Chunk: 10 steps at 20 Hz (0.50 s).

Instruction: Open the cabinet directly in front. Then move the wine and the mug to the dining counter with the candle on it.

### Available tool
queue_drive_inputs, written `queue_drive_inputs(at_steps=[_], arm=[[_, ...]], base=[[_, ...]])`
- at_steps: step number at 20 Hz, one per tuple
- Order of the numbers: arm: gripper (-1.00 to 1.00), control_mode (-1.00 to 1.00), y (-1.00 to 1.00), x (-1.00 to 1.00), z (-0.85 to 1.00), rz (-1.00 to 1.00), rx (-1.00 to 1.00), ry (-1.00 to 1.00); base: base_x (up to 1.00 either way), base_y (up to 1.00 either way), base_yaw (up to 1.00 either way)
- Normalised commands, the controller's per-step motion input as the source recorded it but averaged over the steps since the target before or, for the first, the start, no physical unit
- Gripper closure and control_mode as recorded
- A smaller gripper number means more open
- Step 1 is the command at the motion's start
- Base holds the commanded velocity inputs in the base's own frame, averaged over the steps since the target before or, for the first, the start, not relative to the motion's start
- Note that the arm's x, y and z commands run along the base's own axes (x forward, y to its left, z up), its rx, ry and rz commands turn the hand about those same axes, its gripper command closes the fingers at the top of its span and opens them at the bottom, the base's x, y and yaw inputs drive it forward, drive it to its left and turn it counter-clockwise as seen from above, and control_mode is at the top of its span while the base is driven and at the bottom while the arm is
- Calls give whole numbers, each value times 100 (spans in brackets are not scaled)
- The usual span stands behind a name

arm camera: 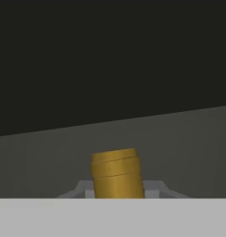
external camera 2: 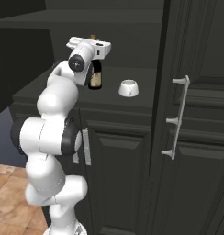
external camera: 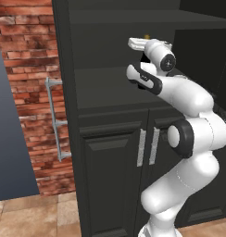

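I see the cabinet (external camera 2: 196,55) doors open. The wine (external camera 2: 95,78) stands upright on its shelf (external camera 2: 132,103), the mug (external camera 2: 128,88) just beside. My gripper (arm camera: 117,192) is at the gold-capped neck; whether it has clamped I cannot tell.

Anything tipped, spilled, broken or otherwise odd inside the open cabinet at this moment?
Nothing stands out. The wine stands upright on the cabinet shelf with the gripper at its gold-capped neck, and the mug sits upright beside it, apart from it. No spill or damage shows.
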Motion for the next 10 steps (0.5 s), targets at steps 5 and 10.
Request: queue_drive_inputs(at_steps=[5, 10], arm=[[100, -100, 0, -24, 0, 1, 0, 3], [100, -100, 1, -51, 0, 5, 0, 0]], base=[[0, 0, 0], [0, 0, 0]])
